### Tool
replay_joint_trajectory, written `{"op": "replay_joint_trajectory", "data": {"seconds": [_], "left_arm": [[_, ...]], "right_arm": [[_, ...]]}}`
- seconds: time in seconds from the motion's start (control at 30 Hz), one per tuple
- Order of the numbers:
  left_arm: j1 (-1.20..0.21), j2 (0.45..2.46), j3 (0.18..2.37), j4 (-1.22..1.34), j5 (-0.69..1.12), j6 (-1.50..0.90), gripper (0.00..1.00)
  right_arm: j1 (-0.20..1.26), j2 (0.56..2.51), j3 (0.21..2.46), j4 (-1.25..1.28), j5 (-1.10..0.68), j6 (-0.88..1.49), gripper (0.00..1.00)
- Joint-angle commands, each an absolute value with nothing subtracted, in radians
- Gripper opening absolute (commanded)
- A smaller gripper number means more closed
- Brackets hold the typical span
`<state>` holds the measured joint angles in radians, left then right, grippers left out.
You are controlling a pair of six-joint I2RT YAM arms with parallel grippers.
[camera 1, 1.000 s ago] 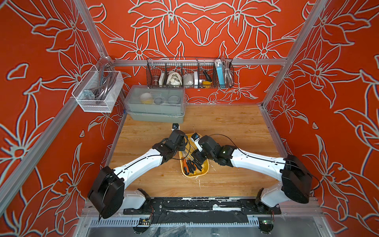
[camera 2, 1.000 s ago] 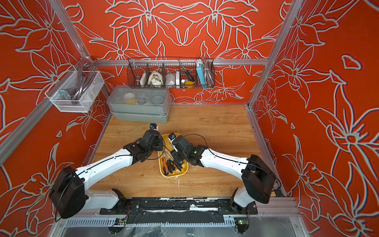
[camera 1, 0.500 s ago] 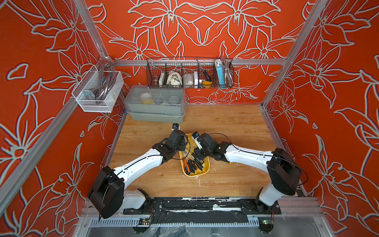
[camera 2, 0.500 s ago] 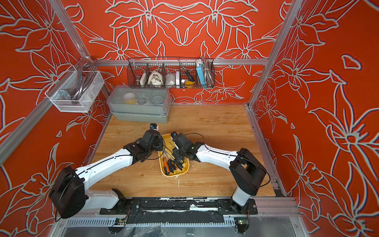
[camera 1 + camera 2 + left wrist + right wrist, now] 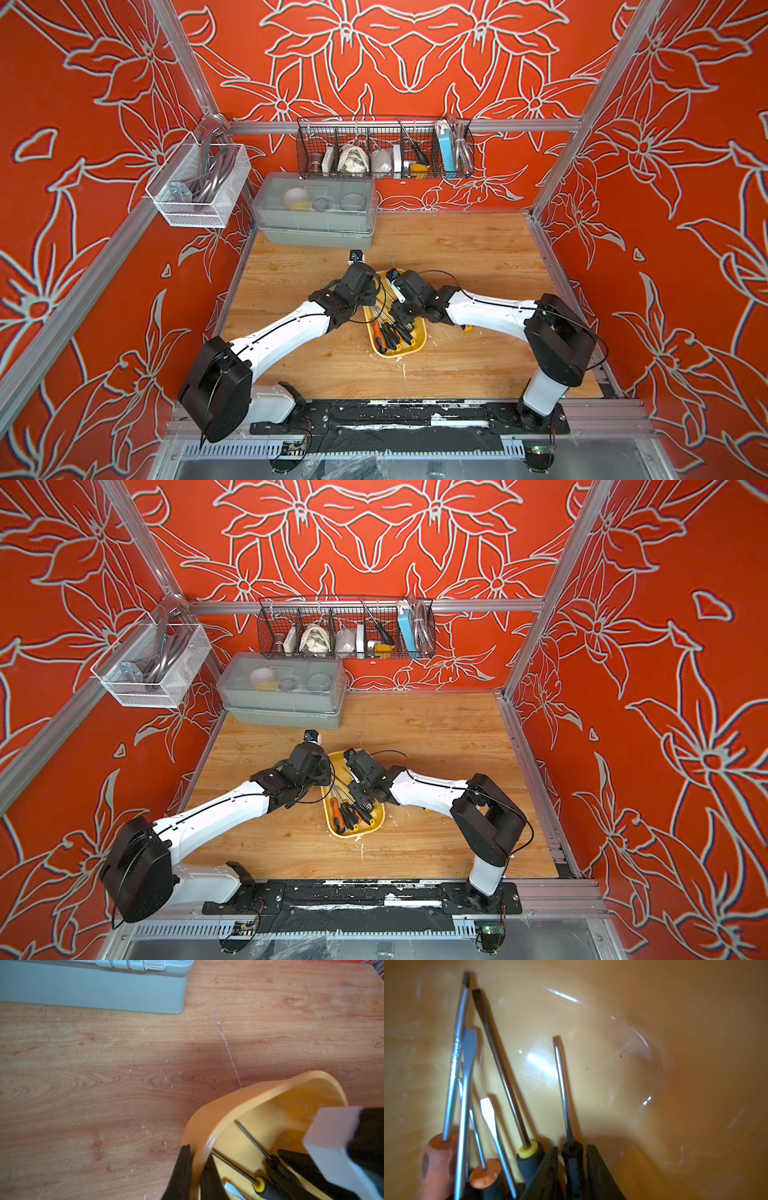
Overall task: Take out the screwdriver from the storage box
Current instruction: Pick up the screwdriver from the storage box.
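Observation:
The storage box (image 5: pixel 419 345) (image 5: pixel 376 825) is a shallow yellow tray in the middle of the wooden table, with several screwdrivers lying in it. My left gripper (image 5: pixel 195 1159) is shut on the tray's left wall (image 5: pixel 259 1088), one finger outside and one inside. My right gripper (image 5: pixel 572 1147) (image 5: pixel 401 318) reaches into the tray and is closing around the black handle of a thin screwdriver (image 5: pixel 563 1093) (image 5: pixel 251 1138). That screwdriver lies apart from the others, its tip pointing to the tray's far end. Orange-handled screwdrivers (image 5: pixel 440 1159) and a yellow-collared one (image 5: pixel 527 1151) lie beside it.
A grey box with a translucent lid (image 5: pixel 316 212) stands at the back left of the table. On the back wall hangs a black wire basket (image 5: pixel 384 151), and on the left wall a white mesh basket (image 5: pixel 199 187). White scraps lie around the tray.
My right gripper's jaws have narrowed around the black screwdriver handle, and its arm has shifted slightly over the tray. The left arm and tray have not moved.

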<state>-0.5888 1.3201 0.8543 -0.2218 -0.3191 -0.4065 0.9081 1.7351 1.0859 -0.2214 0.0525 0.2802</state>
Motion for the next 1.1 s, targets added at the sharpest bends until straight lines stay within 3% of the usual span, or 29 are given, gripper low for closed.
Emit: {"op": "replay_joint_trajectory", "data": {"seconds": [0.0,0.57,1.07], "left_arm": [[-0.585,1.305,0.872,-0.177,-0.314,-0.410,0.00],[-0.584,1.302,0.866,-0.173,-0.318,-0.411,0.00],[-0.584,1.324,0.872,-0.180,-0.322,-0.413,0.00]], "right_arm": [[0.893,1.770,1.101,-0.293,0.106,0.286,0.24],[0.892,1.819,1.118,-0.317,0.118,0.304,0.01],[0.893,1.672,1.020,-0.155,0.055,0.322,0.00]]}}
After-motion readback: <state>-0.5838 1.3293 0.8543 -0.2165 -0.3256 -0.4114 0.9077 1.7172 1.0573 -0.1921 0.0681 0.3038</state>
